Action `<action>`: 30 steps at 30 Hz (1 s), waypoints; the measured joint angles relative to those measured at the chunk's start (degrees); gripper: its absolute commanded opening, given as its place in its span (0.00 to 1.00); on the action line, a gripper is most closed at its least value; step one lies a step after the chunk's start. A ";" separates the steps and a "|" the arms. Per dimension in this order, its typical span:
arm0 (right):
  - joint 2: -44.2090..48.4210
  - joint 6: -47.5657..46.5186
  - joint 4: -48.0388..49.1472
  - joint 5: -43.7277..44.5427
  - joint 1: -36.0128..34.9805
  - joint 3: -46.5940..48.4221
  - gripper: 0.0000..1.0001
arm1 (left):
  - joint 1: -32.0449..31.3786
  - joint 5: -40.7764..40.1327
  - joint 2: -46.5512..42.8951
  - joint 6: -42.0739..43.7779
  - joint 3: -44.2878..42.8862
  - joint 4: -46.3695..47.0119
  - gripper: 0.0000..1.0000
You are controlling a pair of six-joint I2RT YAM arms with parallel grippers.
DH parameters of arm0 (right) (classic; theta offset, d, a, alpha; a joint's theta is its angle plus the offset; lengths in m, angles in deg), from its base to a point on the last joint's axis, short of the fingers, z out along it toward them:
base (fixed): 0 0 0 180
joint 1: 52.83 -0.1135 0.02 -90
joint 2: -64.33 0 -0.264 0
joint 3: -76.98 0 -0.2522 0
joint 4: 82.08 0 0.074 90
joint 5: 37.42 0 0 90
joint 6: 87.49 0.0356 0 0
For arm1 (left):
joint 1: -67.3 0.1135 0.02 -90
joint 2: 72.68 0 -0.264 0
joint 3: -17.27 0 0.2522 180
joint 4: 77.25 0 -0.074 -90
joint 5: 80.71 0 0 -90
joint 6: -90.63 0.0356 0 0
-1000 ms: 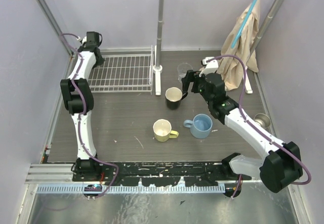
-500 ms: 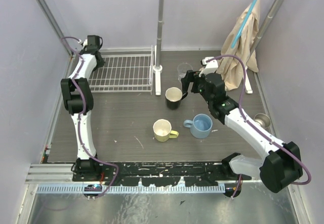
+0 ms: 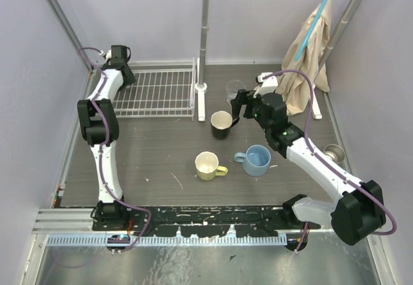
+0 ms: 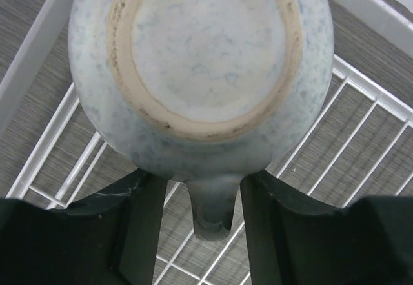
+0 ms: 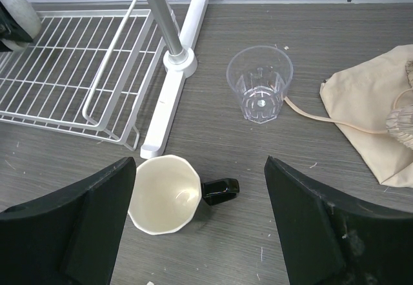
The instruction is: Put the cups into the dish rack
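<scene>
The white wire dish rack [image 3: 158,91] lies at the back left. My left gripper [image 3: 120,56] is over its far left corner. In the left wrist view a pale blue-grey mug [image 4: 200,72] sits upside down on the rack [image 4: 361,137]. Its handle is between my left gripper's [image 4: 203,188] fingers, which are open with a gap on one side. My right gripper [image 3: 242,104] hangs wide open above the black mug [image 3: 221,124], which stands upright with its cream inside showing [image 5: 164,195]. The clear glass [image 5: 259,82] stands behind it. The yellow mug [image 3: 208,166] and the light blue mug [image 3: 256,159] stand mid-table.
An upright white-grey pole [image 3: 204,40] with a long base stands just right of the rack. A beige cloth [image 3: 311,53] hangs at the back right and lies on the table [image 5: 371,117]. A small metal object [image 3: 334,151] sits at the right edge.
The left wrist has shifted very slightly at the rack's far left corner. The right arm and the cups on the table have not moved.
</scene>
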 measured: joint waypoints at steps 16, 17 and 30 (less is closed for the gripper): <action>-3.23 0.09 -1.62 -0.70 0.02 1.25 0.87 | 0.00 2.40 -9.35 -0.22 11.02 2.08 0.72; -3.39 0.09 -1.75 -0.70 0.02 1.36 0.87 | 0.00 2.64 -10.34 -0.22 11.56 2.34 0.72; -11.93 -0.15 -13.86 -8.92 0.07 10.82 0.83 | 0.00 10.97 -20.61 -0.92 11.80 2.67 0.75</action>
